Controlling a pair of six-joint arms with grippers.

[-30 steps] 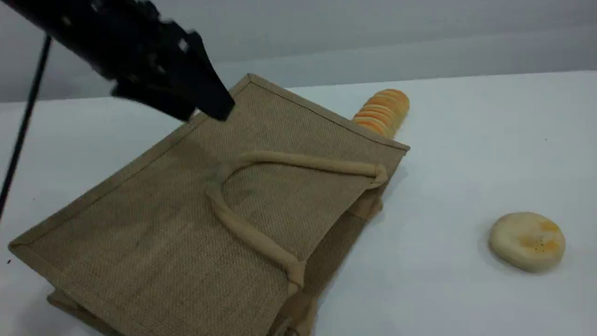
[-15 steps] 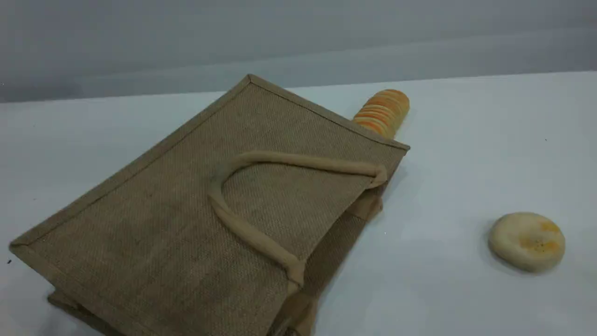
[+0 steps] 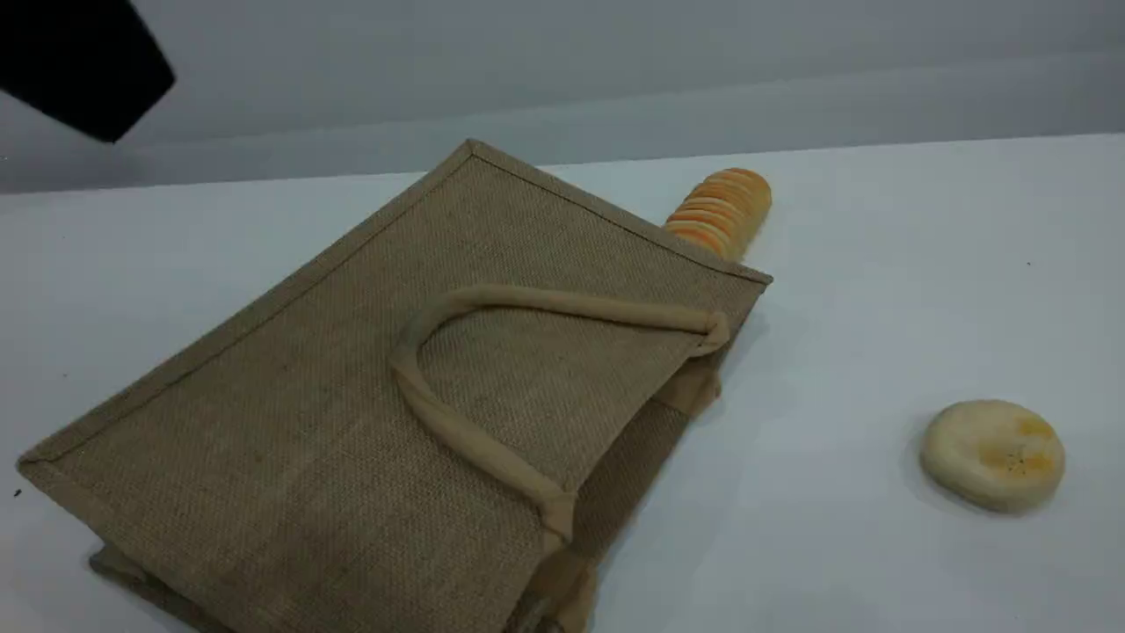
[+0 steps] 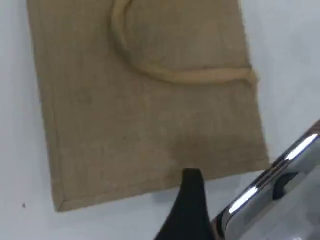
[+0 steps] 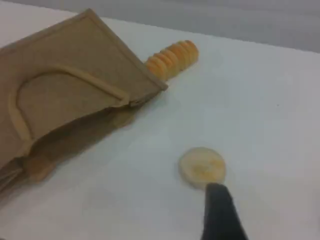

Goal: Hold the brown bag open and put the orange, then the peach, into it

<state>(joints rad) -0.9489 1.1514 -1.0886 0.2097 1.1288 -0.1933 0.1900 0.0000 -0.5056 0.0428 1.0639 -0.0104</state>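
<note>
The brown bag (image 3: 290, 422) lies flat on its side on the white table, one beige handle (image 3: 457, 431) resting on its upper face. Its mouth faces right and gapes slightly in the right wrist view, bag (image 5: 65, 95). The orange and the peach are out of view. A black part of my left arm (image 3: 83, 66) shows at the scene's top left corner. In the left wrist view one black fingertip (image 4: 191, 195) hovers above the bag (image 4: 150, 125), near its edge, with nothing in it. My right gripper shows only one dark fingertip (image 5: 220, 210), raised over the table near a bun.
An orange-striped yellow loaf (image 3: 725, 211) lies just behind the bag's far right corner, loaf (image 5: 175, 57). A flat cream-yellow bun (image 3: 993, 453) sits alone on the table to the right, bun (image 5: 202, 167). A grey wall stands behind the table.
My left arm was over the bag's far corner a second ago, then left the scene view; now only a black part shows at the top left. The bag, loaf and bun have not moved.
</note>
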